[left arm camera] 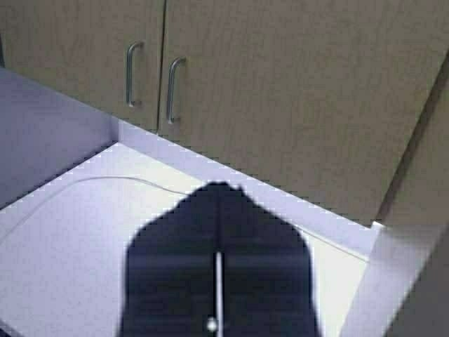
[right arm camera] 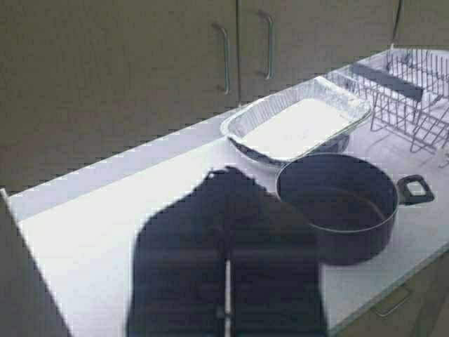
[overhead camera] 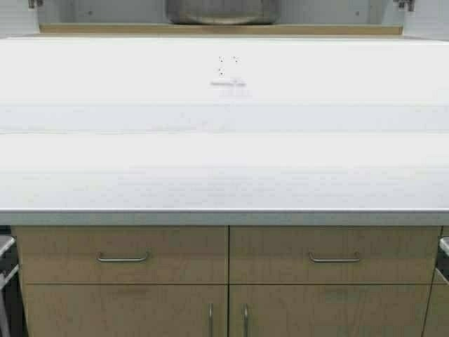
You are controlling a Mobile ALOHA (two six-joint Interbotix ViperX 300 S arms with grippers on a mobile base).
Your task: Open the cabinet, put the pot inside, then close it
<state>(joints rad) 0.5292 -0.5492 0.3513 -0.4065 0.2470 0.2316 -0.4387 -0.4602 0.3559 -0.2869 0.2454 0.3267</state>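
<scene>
The cabinet [overhead camera: 105, 12] shows only at the far top edge of the high view, with its pale grey inside exposed and a hinge at each upper corner. Its open doors are partly in view. The pot [overhead camera: 221, 10], brushed steel, stands inside on the cabinet floor, and only its lower wall shows. Only a small part of each arm appears in the high view. In the left wrist view my left gripper [left arm camera: 219, 188] is shut and holds nothing above a white surface. In the right wrist view my right gripper [right arm camera: 228, 173] is likewise shut and holds nothing above a white counter.
A wide white countertop [overhead camera: 224, 161] lies in front, with base drawers [overhead camera: 123, 256] beneath. The right wrist view shows a dark pan [right arm camera: 340, 203], a foil tray [right arm camera: 298, 126] and a wire rack [right arm camera: 410, 102] below closed wood-grain doors [right arm camera: 140, 63]. Closed doors [left arm camera: 280, 84] also face the left gripper.
</scene>
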